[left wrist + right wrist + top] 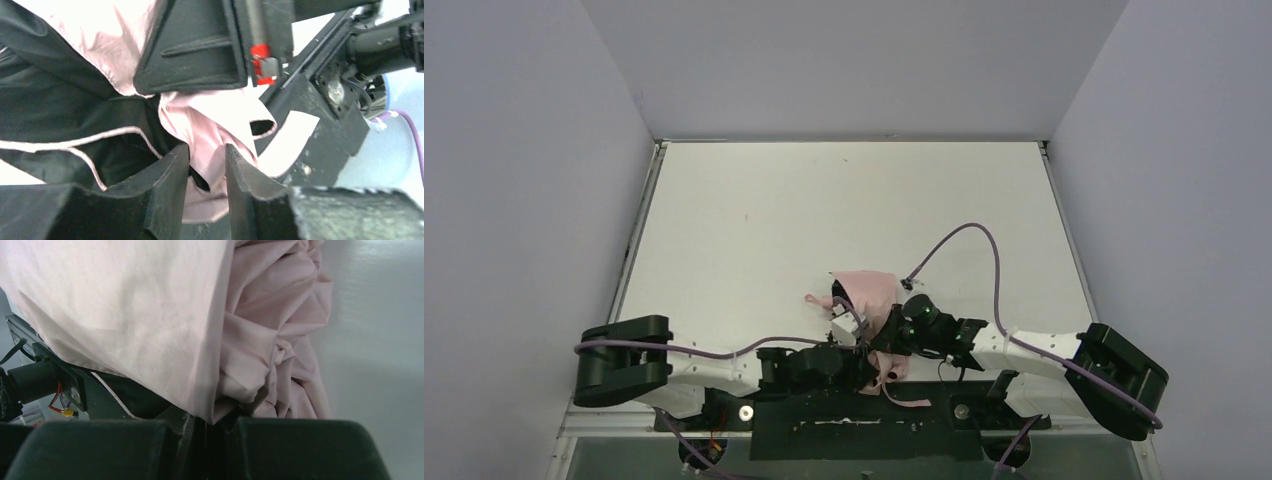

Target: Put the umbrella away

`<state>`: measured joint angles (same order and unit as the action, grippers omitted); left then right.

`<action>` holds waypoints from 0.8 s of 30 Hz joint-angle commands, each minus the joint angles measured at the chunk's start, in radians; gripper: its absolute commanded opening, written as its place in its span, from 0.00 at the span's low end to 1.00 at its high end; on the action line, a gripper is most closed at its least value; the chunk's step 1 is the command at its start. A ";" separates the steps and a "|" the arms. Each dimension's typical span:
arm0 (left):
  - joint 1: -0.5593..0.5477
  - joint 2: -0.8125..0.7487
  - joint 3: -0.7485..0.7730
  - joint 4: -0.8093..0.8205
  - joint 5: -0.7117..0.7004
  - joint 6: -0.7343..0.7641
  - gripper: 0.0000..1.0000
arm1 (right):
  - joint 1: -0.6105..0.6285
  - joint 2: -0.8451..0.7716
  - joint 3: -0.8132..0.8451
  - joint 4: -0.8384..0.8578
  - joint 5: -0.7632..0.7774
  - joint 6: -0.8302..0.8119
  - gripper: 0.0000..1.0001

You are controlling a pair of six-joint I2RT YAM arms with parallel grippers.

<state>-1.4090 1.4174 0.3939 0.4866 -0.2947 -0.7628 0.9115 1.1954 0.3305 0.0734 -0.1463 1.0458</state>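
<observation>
The umbrella (866, 290) is a crumpled bundle of pale pink fabric with black lining, near the table's front middle, between the two arms. A pink end piece (810, 298) sticks out to its left. My left gripper (862, 362) is partly open around a fold of the pink fabric (212, 135), which sits between its fingers (170, 190). My right gripper (892, 335) is pressed against the bundle from the right, jaws shut on an edge of the fabric (150, 315). A pink strap (909, 400) hangs over the front edge. The shaft and ribs are hidden.
The white table (844, 200) is walled on the left, back and right. A purple cable (984, 240) loops over the table from the right arm. The black mounting plate (864, 430) with both arm bases lies along the near edge.
</observation>
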 commanded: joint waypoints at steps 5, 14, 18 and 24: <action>-0.016 -0.369 0.058 -0.393 -0.158 -0.041 0.48 | 0.013 0.008 -0.052 -0.013 0.075 -0.049 0.00; 0.383 -0.589 0.236 -0.834 0.066 -0.035 0.60 | 0.029 0.011 -0.092 -0.032 0.095 -0.061 0.00; 0.503 -0.531 0.343 -0.924 0.168 0.050 0.67 | 0.029 0.034 -0.101 -0.030 0.106 -0.051 0.00; 0.629 -0.354 0.486 -0.968 0.293 0.133 0.72 | 0.028 0.047 -0.087 -0.060 0.119 -0.059 0.00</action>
<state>-0.8322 0.9791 0.7830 -0.4328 -0.1226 -0.7094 0.9321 1.1957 0.2733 0.1570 -0.1123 1.0275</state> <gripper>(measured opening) 0.721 0.022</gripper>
